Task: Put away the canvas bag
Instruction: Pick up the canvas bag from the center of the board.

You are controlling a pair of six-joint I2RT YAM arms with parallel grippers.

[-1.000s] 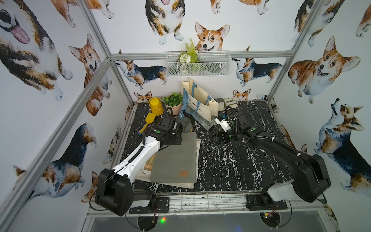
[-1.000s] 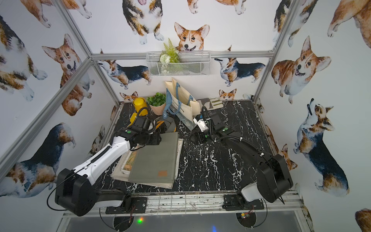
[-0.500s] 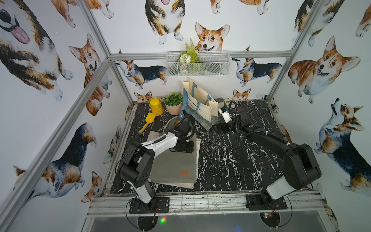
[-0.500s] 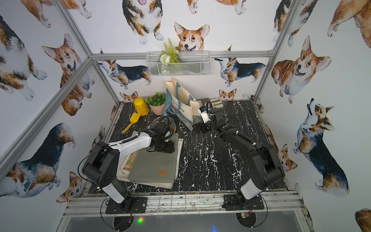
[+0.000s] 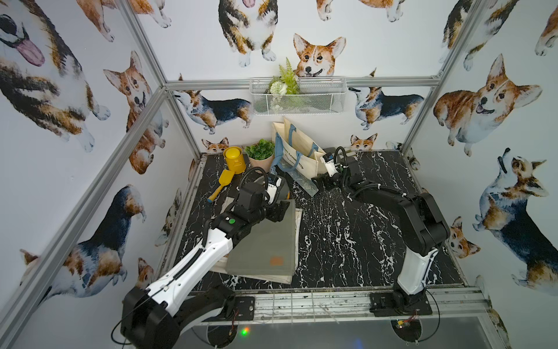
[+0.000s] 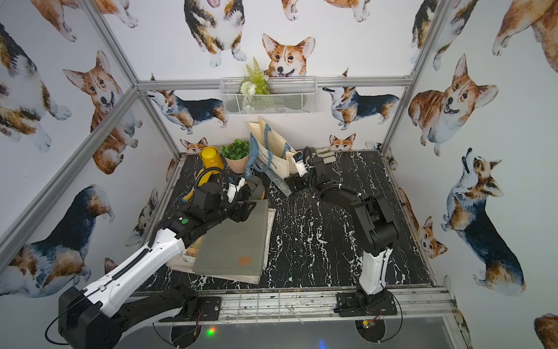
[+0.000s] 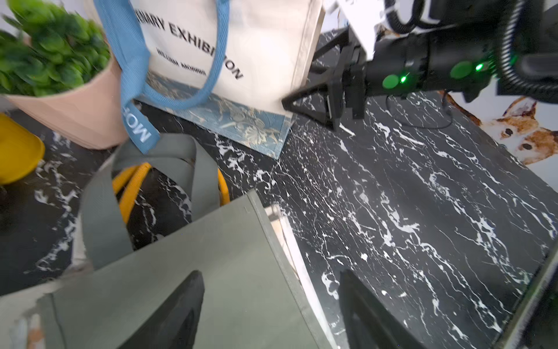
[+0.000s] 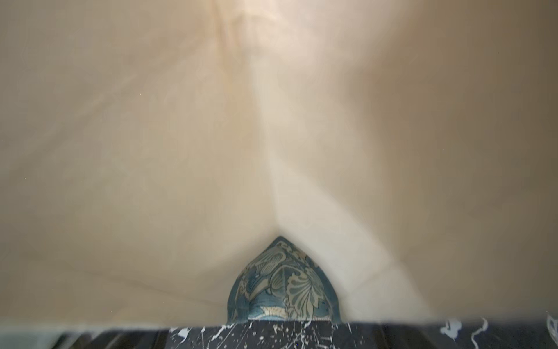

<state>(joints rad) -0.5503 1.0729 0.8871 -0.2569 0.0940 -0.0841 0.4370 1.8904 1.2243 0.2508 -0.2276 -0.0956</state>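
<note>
Grey-green canvas bag [image 5: 265, 238] lies flat on a stack of folded bags [image 5: 271, 277] at the left of the table [image 5: 347, 241], handles toward the back. By that it looks set down, though I cannot tell whether the stack is its final place. A cream tote [image 5: 297, 154] stands upright by the back wall, not put away if it is the one meant. The left arm reaches diagonally from its front base, with the left gripper [image 5: 279, 210] raised well above the bag's handle end, jaws apart and holding nothing. The right arm bends at a raised elbow and stretches low toward the back, with the right gripper [image 5: 321, 181] spread wide against the tote's lower side corner, not closed on it.
</note>
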